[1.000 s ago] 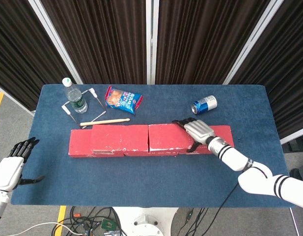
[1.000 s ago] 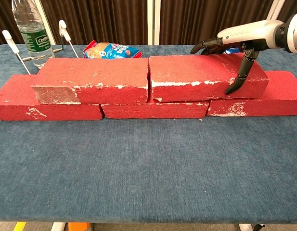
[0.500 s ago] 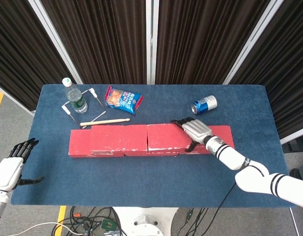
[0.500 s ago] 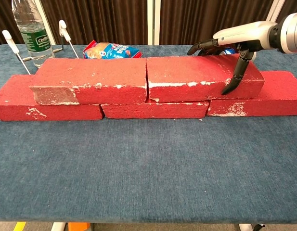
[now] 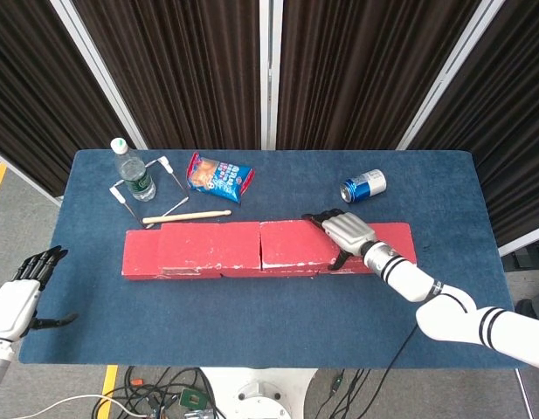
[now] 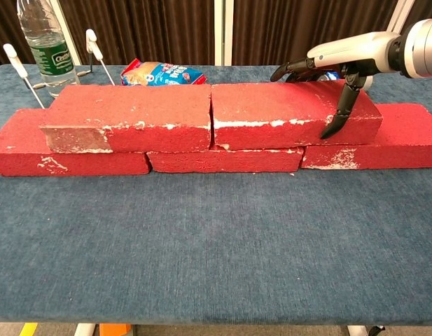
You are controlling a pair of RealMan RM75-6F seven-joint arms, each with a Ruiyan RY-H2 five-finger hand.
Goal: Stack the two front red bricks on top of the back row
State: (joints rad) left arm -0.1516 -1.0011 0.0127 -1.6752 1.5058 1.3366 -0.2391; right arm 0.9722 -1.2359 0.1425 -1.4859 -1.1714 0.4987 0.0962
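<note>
Now right hand fingers over upper right brick, thumb down front

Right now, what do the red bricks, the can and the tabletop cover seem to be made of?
Red bricks: probably fired clay or painted masonry, matte, with rough faces and white chipped edges.
Can: likely aluminium, glossy blue and silver with a shiny end.
Tabletop cover: seems blue fabric or felt, with a fine fuzzy weave and no shine.
</note>
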